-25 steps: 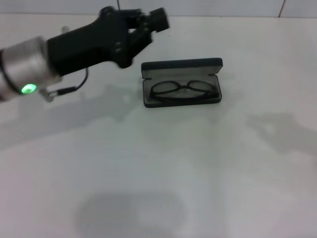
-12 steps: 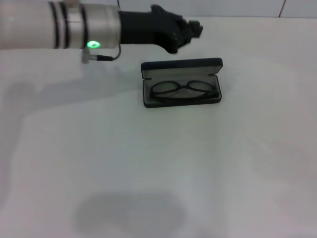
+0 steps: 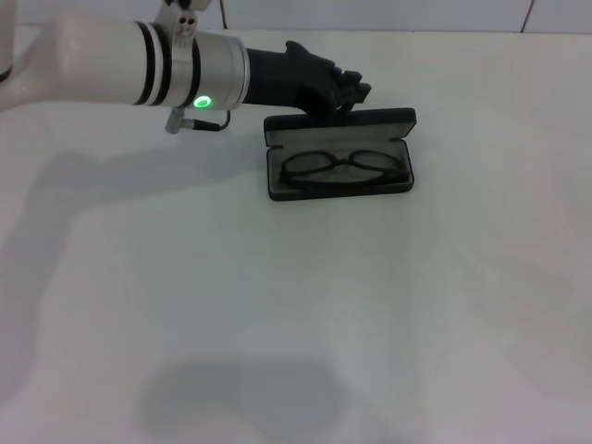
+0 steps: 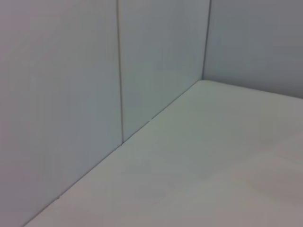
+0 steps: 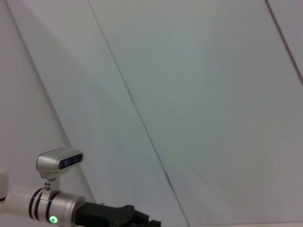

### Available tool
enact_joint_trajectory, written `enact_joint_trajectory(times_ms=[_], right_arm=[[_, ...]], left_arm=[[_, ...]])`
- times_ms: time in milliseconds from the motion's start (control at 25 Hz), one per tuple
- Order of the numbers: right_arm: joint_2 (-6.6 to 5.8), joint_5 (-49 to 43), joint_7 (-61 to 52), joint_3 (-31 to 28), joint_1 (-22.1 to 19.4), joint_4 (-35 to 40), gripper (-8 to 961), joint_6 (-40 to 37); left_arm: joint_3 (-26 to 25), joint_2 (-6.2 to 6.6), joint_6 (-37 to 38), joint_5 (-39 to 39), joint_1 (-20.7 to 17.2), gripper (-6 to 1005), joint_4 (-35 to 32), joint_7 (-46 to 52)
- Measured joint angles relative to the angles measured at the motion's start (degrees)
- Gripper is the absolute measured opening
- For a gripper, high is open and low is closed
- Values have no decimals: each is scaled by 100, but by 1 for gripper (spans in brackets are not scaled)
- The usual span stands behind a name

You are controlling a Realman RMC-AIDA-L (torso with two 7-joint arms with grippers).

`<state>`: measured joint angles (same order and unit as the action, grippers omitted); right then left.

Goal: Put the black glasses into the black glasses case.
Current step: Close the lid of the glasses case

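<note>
I see the glasses point(image 3: 344, 167) lying inside the open glasses case point(image 3: 339, 190) on the desk point(image 3: 370, 314); my left end effector point(image 3: 354, 92) sits just behind the case's raised lid.

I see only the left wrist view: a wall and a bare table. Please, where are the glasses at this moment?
Observer: The black glasses lie inside the black glasses case, on its light lining, in the head view.
Operator: Is the case closed already?
Observer: No. Its lid stands open along the far edge.
Operator: Where is my left hand relative to it?
Observer: The left hand is just behind the open lid, at the far side of the case; I cannot tell if it touches.
Operator: And the right arm?
Observer: It is not in the head view. Its wrist camera looks at the wall and shows the left arm low in the picture.
</note>
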<state>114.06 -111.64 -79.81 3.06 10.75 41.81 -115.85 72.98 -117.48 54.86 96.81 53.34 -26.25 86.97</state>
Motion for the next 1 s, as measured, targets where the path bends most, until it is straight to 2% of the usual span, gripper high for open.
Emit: enact_joint_trajectory(times_ms=[120, 400, 1000], right_arm=[[5, -112, 50, 22, 86, -94, 137, 72], [38, -242, 143, 149, 169, -247, 138, 288], [38, -267, 168, 135, 203, -400, 141, 460]], left_arm=[[22, -51, -252, 51, -7, 167, 104, -92], [32, -201, -658, 353, 0, 166, 192, -137], [31, -214, -685, 379, -1, 163, 245, -137]])
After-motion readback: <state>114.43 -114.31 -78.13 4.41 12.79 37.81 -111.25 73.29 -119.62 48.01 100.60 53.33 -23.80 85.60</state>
